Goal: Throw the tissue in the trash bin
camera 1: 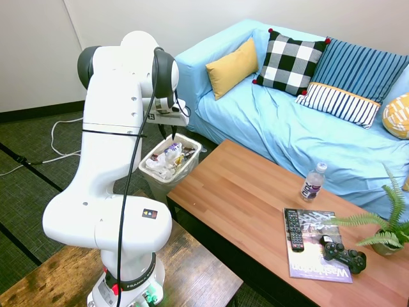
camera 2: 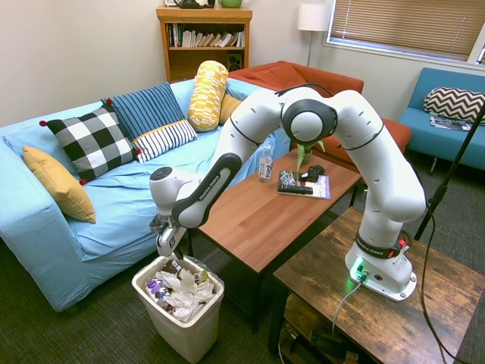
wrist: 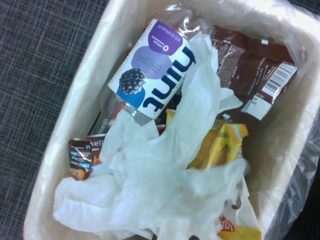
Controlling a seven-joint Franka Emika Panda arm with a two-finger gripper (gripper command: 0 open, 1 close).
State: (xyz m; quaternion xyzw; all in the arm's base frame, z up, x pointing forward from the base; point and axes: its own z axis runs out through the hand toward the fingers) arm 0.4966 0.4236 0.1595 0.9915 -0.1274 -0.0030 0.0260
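Your gripper hangs just above the trash bin, which stands on the carpet between the blue sofa and the corner of the wooden coffee table; its fingers look parted and hold nothing. The tissue lies crumpled on top of the rubbish inside the bin, draped partly over a clear bottle with a purple label. Around it you can see a brown wrapper and yellow wrappers.
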